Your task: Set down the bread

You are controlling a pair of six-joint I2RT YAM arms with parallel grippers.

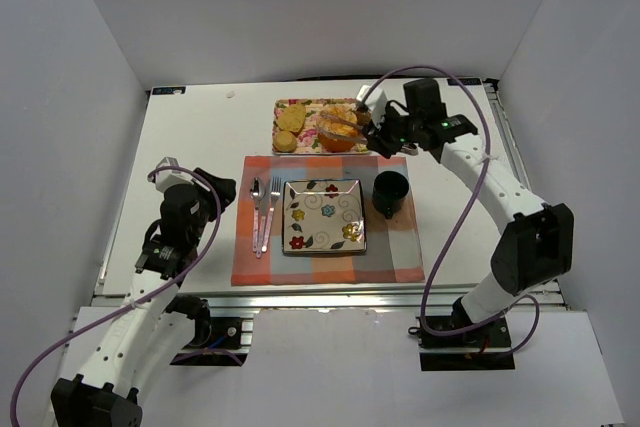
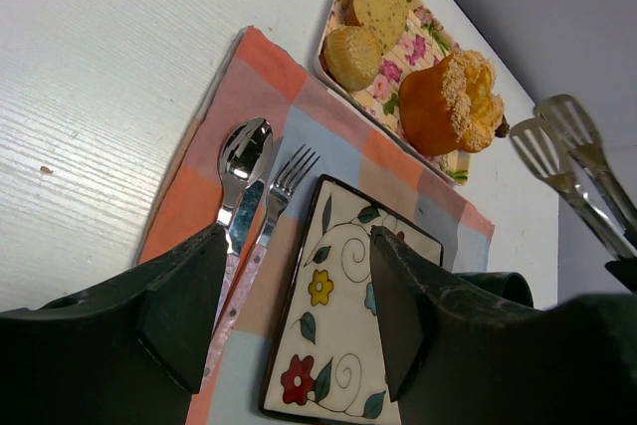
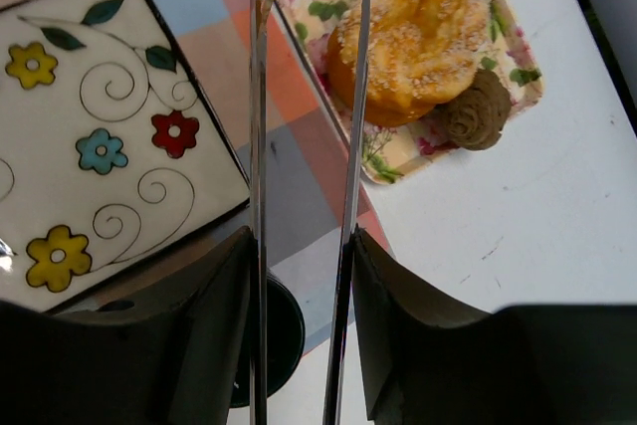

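Zero placing done so far, by the look of it. So the bread (image 3: 418,32) sits on the floral tray (image 3: 393,151), at 12 o'clock from the plate (image 1: 323,215), beside a small brown muffin (image 3: 478,111). On the right gripper (image 3: 302,246) the fingers are clamped on the tongs (image 3: 257,146), tips hovering by the bun; touching or not, hard to say. Over at 9 o'clock the left gripper (image 2: 299,286) has its fingers spread, empty. What's left is the grab, the carry and the set-down, probably onto the plate.

The bread (image 3: 423,32) is orange-golden with a pale, speckled top. Its tray (image 3: 518,82) bears pink roses on cream. The plate (image 1: 323,215) is white with black swirls and red, blue and yellow flowers. The placemat (image 1: 400,257) is checked orange, blue and grey; the tongs (image 3: 257,97) silver.
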